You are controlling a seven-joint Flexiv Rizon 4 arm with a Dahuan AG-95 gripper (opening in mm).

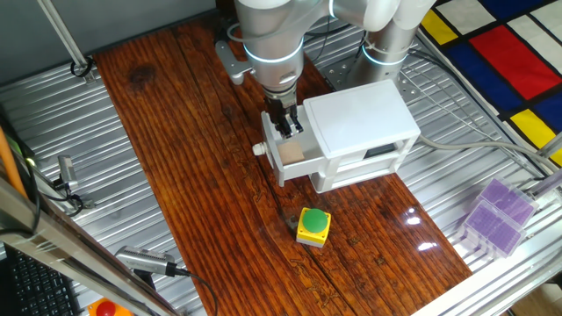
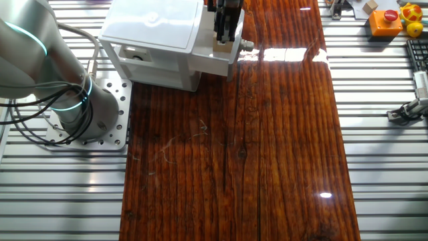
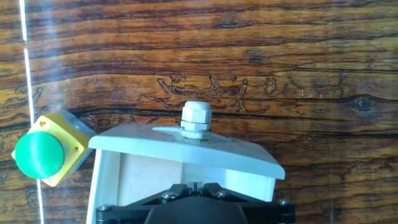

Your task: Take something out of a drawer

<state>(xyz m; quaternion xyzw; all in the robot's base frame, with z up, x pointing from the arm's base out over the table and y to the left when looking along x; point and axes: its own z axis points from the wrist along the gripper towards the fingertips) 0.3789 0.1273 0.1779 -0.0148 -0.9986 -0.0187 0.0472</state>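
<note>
The white box cabinet [image 1: 360,118] stands on the wooden table, and its upper drawer [image 1: 294,158] is pulled out towards the table's middle. The drawer's round white knob [image 3: 196,119] points away from the cabinet. A tan wood-coloured cube [image 1: 292,155] lies inside the open drawer and also shows in the other fixed view [image 2: 219,47] and in the hand view [image 3: 186,167]. My gripper [image 1: 285,123] points down into the drawer, beside the cube. In the hand view the fingertips [image 3: 184,185] stand almost together, with nothing seen between them.
A yellow box with a green button [image 1: 313,225] sits on the table just in front of the drawer, and it also shows in the hand view [image 3: 43,151]. Purple plastic boxes [image 1: 498,215] lie at the right edge. Cables and the arm's base [image 2: 80,110] stand beside the cabinet.
</note>
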